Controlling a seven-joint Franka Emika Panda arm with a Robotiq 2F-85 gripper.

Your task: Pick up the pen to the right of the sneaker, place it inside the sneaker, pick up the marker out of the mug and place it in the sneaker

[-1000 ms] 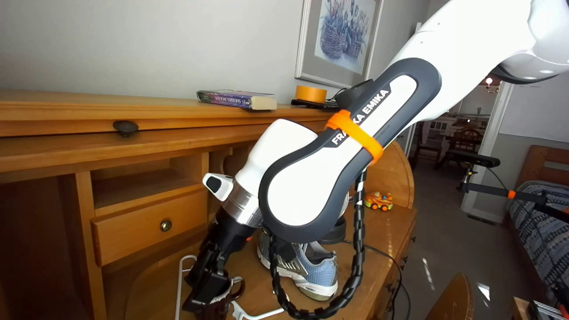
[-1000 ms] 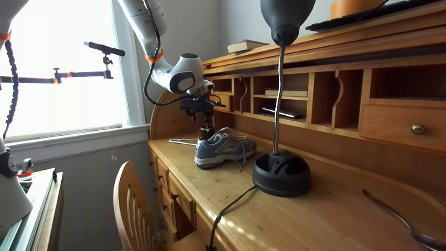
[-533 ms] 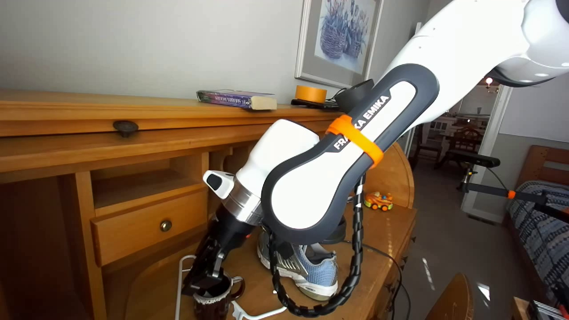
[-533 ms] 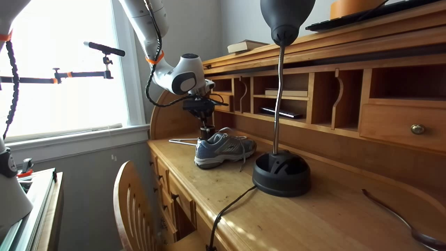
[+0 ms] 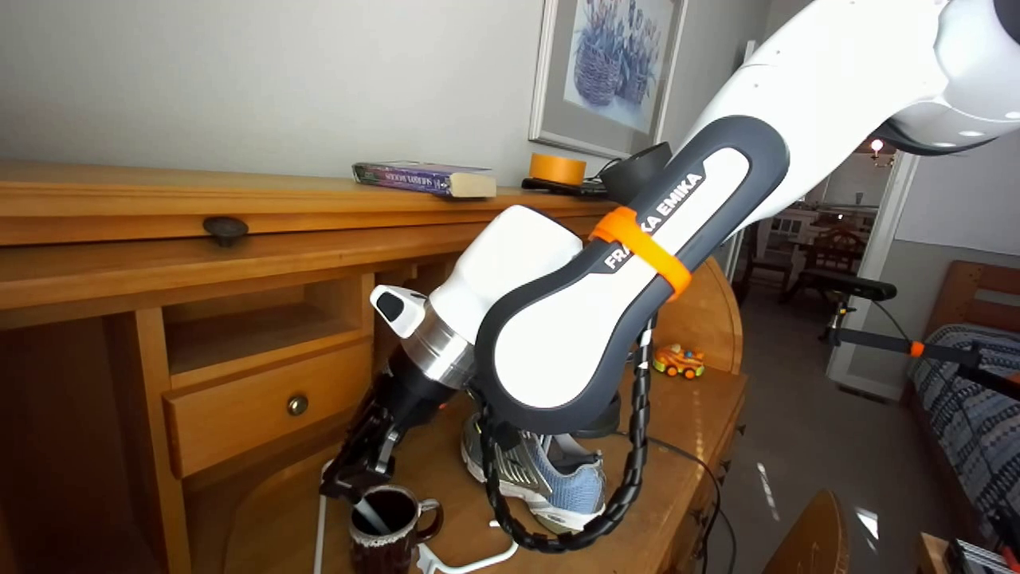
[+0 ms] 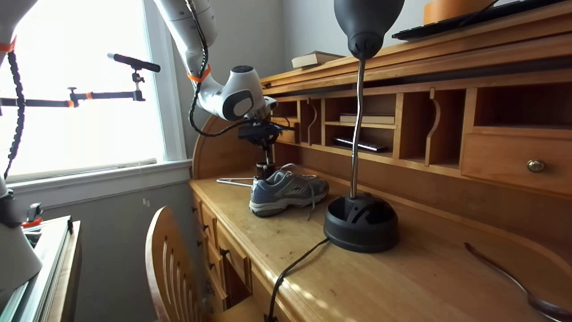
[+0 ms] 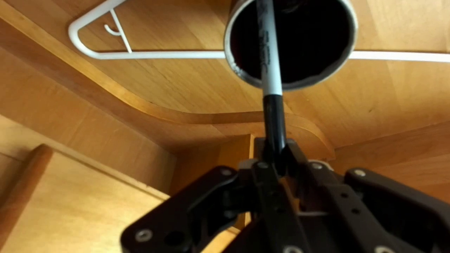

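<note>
In the wrist view the marker [image 7: 269, 59], grey-white with a black cap, leans out of the dark brown mug [image 5: 384, 552]. My gripper [image 7: 276, 151] is shut on the cap end, just above and beyond the mug's rim; the marker's lower end is still inside the mug. The same tilted marker [image 5: 371, 516] shows below the fingers in an exterior view. Beside the mug stands the grey-blue sneaker [image 6: 286, 194], sole down with loose laces; the arm's cable partly crosses it in an exterior view [image 5: 586, 486].
A white hanger [image 7: 168, 55] lies on the desk under and around the mug. The black lamp base [image 6: 361, 230] stands near the sneaker, its cord running over the front edge. A dark spoon [image 6: 514, 277] and an orange toy car [image 5: 679, 361] lie farther along. Cubbyholes and a drawer [image 5: 271, 402] line the back.
The fingers have closed on the marker's cap. My gripper has then risen a little from the mug, drawing the marker partway up so that its shaft now shows tilted over the rim.
</note>
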